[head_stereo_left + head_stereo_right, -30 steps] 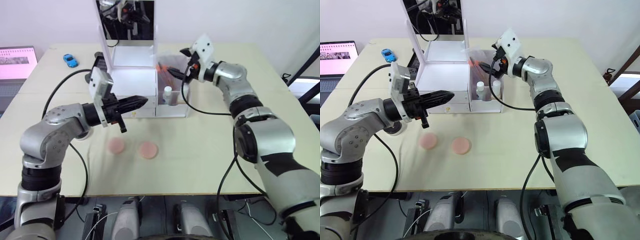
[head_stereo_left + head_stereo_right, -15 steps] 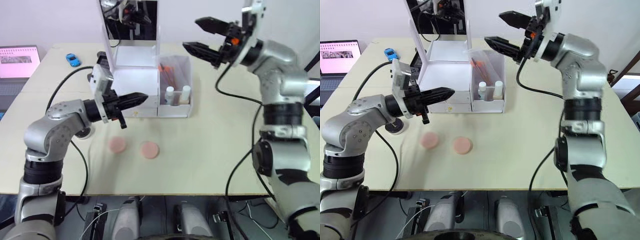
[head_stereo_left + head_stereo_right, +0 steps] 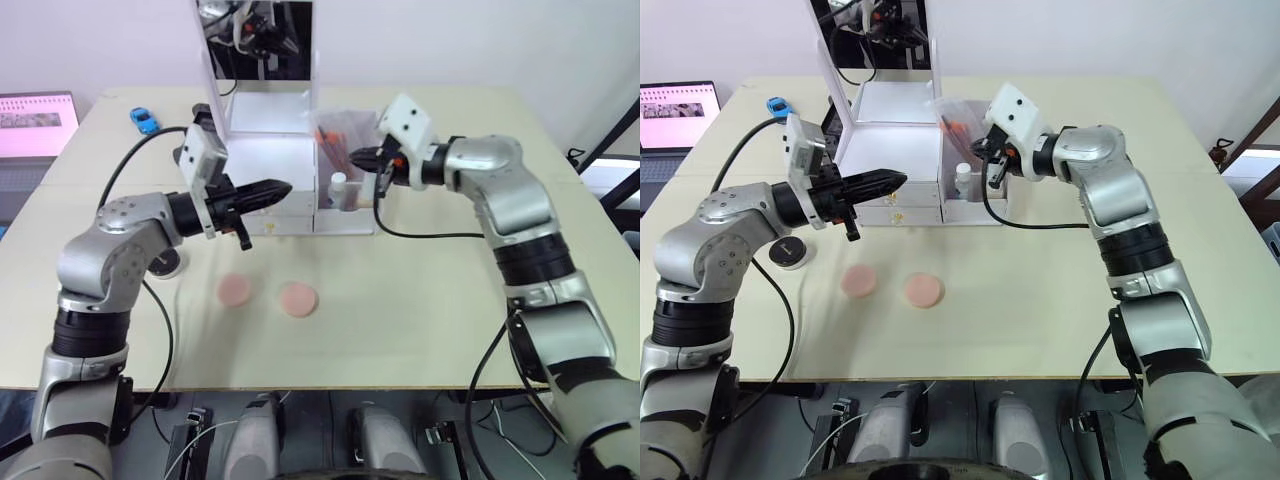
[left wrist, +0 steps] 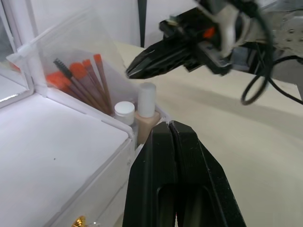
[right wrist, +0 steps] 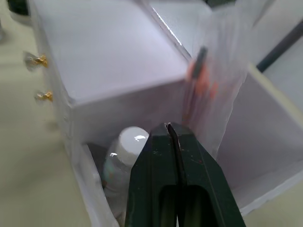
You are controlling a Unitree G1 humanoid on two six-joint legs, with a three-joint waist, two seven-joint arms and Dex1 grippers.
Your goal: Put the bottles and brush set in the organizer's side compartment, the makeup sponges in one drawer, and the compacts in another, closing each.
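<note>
Organizer (image 3: pixel 265 160) stands at the back middle of your table (image 3: pixel 430 300), mirror lid upright and both gold-knobbed drawers (image 3: pixel 895 208) shut; in its side compartment (image 3: pixel 352 205) you have the brush set (image 4: pixel 78 78) leaning at the rear and the two bottles (image 4: pixel 139 111) side by side in the lower front section. Your right gripper (image 3: pixel 362 156) hovers just over that compartment, its fingers pressed together on nothing — the wrist view shows the tips above the white-capped bottle (image 5: pixel 125 146). Your left gripper (image 3: pixel 275 189) is likewise closed and empty, pointing past the drawer fronts, close to them; whether it touches you cannot tell. The two pink makeup sponges (image 3: pixel 266 295) lie flat on the table in front of the organizer, near each other but apart; a black compact (image 3: pixel 788 252) sits beside your left arm.
</note>
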